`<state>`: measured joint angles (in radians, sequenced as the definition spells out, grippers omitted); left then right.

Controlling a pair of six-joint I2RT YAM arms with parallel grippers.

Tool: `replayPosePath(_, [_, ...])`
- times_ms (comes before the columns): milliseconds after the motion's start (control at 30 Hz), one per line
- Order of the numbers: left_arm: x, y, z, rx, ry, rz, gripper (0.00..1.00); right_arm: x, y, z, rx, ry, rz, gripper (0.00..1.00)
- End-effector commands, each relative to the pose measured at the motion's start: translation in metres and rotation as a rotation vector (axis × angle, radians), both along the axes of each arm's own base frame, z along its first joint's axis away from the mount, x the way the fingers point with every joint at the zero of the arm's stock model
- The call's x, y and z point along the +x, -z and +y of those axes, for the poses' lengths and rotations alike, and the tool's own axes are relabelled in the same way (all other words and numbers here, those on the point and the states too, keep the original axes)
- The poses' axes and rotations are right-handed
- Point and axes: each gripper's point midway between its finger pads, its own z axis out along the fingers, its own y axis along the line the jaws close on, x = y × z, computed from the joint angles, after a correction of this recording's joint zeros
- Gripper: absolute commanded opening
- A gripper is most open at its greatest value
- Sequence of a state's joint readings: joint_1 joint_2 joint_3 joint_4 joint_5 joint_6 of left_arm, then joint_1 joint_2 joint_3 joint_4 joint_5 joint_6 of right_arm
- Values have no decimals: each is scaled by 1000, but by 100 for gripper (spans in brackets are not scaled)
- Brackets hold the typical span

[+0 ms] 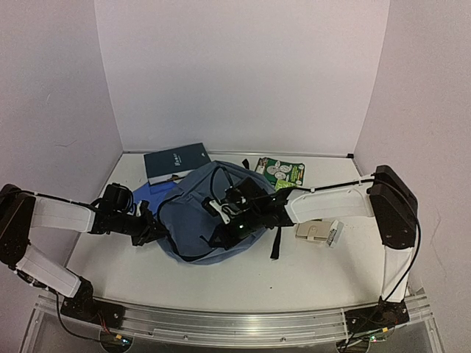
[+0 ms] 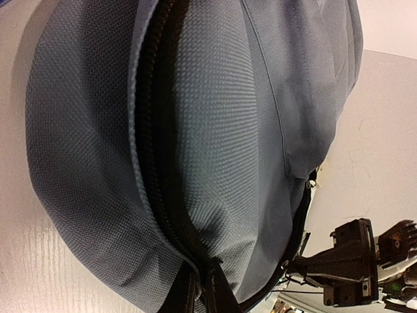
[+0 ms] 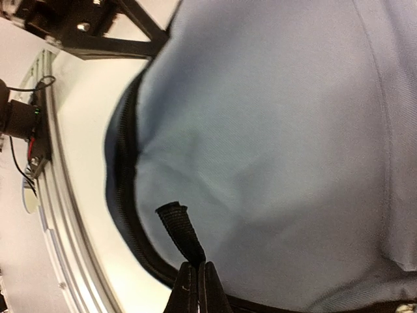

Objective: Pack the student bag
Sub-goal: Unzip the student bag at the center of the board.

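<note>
left gripper [image 2: 203, 295] jaws pinch shut on the zipper [image 2: 156, 130] of the student bag [image 2: 221, 143], the track running straight ahead of them; right gripper [image 3: 197, 287] jaws clamp its black pull tab [image 3: 179, 225]

my left arm [image 1: 62, 213] reaches from the near left corner of the tabletop [image 1: 309, 272] toward its middle, forearm low and almost level. my left gripper [image 1: 152, 230] has its jaws pressed together. my right arm [image 1: 331, 202] rises at the near right corner, folds at the elbow and stretches left across the tabletop. my right gripper [image 1: 221, 234] angles down toward the near edge, jaws closed tight.
</note>
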<state>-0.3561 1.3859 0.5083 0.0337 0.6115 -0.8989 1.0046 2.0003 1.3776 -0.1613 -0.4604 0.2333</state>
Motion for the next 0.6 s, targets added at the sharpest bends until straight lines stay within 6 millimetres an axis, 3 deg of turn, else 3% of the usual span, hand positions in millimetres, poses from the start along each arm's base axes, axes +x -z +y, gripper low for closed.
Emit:
replayPosePath(0, [17, -24, -16, -74, 36, -77, 0, -11, -44, 35, 188, -11, -22, 0])
replayPosePath(333, [22, -27, -38, -82, 83, -91, 0, -20, -46, 68, 233, 21, -53, 0])
replayPosePath(567, [31, -34, -49, -85, 99, -132, 0, -12, -49, 72, 241, 114, -93, 0])
